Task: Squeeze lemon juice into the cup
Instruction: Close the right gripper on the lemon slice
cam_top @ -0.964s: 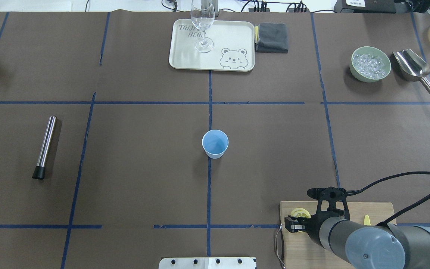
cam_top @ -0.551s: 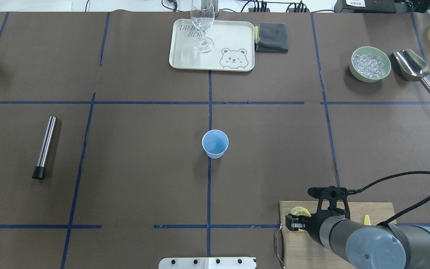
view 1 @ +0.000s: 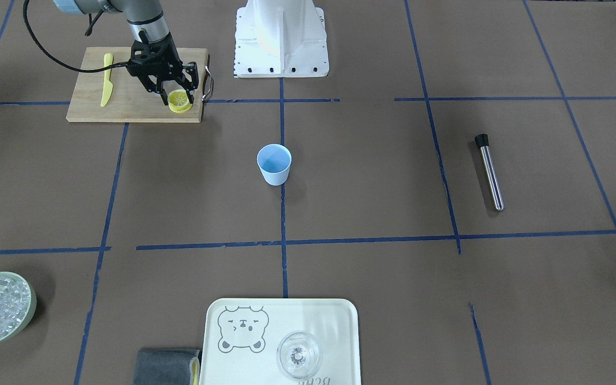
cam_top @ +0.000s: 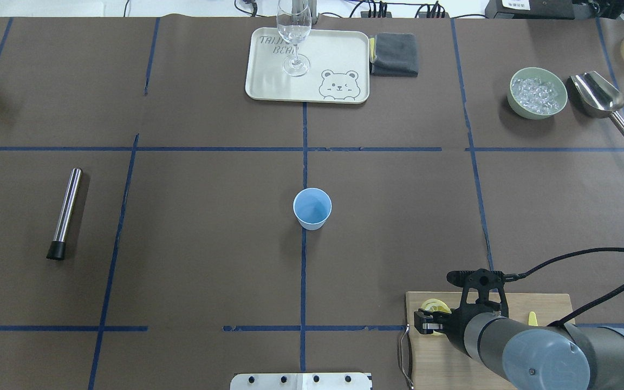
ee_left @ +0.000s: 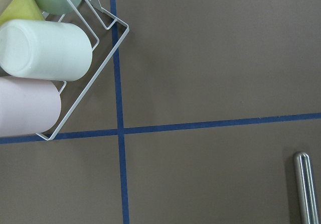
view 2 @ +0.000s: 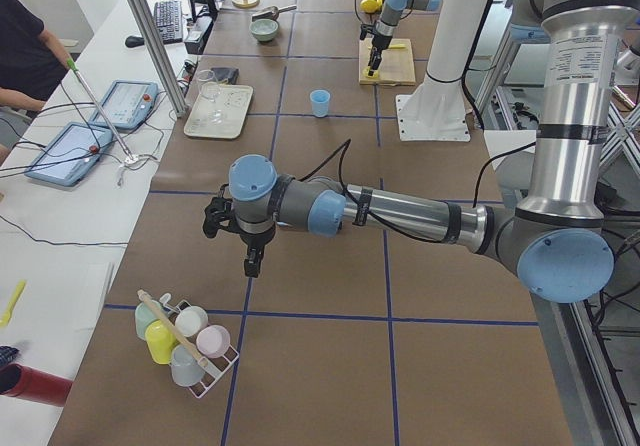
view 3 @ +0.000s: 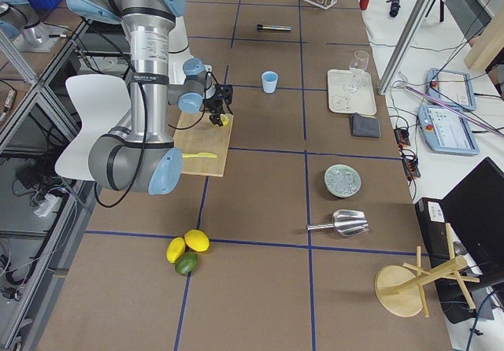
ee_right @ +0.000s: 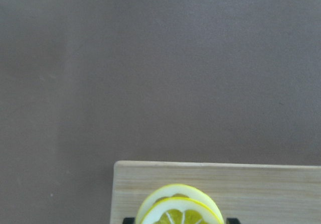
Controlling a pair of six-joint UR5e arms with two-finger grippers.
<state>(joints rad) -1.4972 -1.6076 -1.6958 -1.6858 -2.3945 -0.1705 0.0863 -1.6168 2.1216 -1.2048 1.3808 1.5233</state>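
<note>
The lemon (view 1: 179, 99) is a thin slice at the corner of a wooden cutting board (view 1: 131, 107) on my near right; a second rind shows right under it. My right gripper (view 1: 175, 96) hangs over it, closing, one finger on each side of the lemon (ee_right: 180, 211). From overhead the right gripper (cam_top: 426, 324) covers most of the lemon (cam_top: 435, 309). The light blue cup (cam_top: 312, 208) stands upright and alone at the table's middle, far from both arms. My left gripper (view 2: 250, 266) hovers over bare table at the left end; I cannot tell whether it is open.
A yellow toy knife (view 1: 106, 80) lies on the board. A tray (cam_top: 268, 86) with a stemmed glass (cam_top: 294, 43), a grey cloth (cam_top: 394, 54), a bowl of ice (cam_top: 538, 93) and a metal scoop (cam_top: 599, 97) line the far side. A steel rod (cam_top: 65, 214) lies left.
The right arm has shifted very slightly over the board, its cable loop swinging a little to the right. The cup and the lemon have stayed put.
</note>
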